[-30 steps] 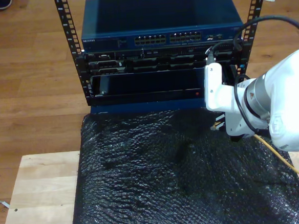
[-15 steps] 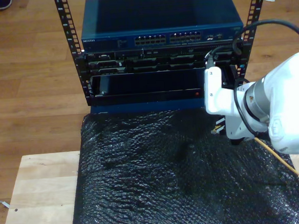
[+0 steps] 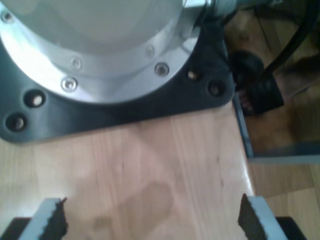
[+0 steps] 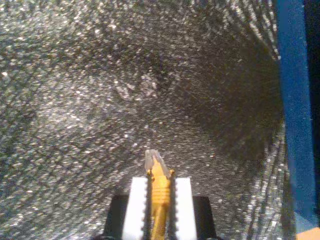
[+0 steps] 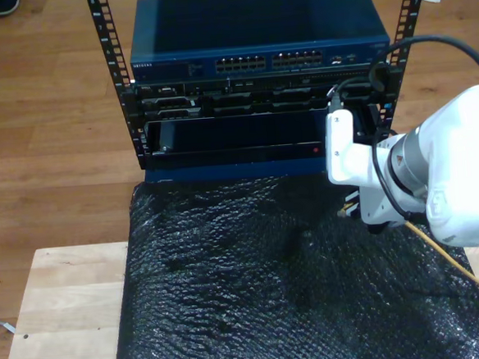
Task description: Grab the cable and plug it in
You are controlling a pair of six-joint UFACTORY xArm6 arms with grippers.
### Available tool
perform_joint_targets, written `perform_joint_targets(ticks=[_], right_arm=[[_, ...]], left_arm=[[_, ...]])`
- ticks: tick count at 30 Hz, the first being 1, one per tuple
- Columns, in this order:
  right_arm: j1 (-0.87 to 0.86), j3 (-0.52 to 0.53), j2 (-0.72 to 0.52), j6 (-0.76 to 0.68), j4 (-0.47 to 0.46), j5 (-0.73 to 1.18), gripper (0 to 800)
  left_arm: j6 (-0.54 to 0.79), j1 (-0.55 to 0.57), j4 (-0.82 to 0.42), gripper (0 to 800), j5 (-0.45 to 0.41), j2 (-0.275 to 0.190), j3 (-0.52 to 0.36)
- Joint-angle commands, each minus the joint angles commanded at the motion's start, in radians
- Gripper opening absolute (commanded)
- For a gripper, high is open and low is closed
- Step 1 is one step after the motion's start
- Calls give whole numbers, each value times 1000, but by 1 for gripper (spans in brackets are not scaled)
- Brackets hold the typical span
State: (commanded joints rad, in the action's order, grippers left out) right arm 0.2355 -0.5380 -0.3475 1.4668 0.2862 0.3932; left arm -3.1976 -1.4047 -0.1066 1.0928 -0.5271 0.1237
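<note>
Clenched on the cable (image 4: 159, 195) just behind its clear plug (image 4: 151, 159), my second gripper (image 4: 160, 192) hangs over the black bubble wrap (image 5: 256, 293), lower right of the exterior view; my first gripper (image 3: 150, 220) is spread over bare wood. Trailing cable slack could tug the plug askew and jam it at the switch ports (image 5: 268, 62), upper centre

Small pale lettering is sitting at the exterior view's left end of the blue switch's (image 5: 260, 61) front face, but it is showing too small and blurred to read. The rack posts there are also carrying small numbers, and the arm's silver joint ring a small orange sticker; neither wrist view is carrying any text, label or number.
</note>
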Motion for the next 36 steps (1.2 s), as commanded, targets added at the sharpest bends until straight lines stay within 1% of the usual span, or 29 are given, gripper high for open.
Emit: perform_joint_targets(ticks=[6,11,14,19,27,32,36], right_arm=[[2,3,0,-5,-21,-58,0],[6,48,-6,-2,-21,-180,0],[8,74,-15,0,-23,-236,0],[9,103,-31,-2,-49,-304,0],[14,178,-31,5,-54,-520,0],[14,212,-31,6,-60,-606,0],[15,270,-23,6,-74,-704,0]], left_arm=[[-3,0,0,800,-35,3,-26],[-3,0,0,800,-32,6,-23],[-2,0,0,800,-26,18,-18],[-2,0,0,800,-26,18,-18],[-2,0,0,800,-26,18,-18],[-2,0,0,800,-26,18,-18],[-2,0,0,800,-26,20,-18]])
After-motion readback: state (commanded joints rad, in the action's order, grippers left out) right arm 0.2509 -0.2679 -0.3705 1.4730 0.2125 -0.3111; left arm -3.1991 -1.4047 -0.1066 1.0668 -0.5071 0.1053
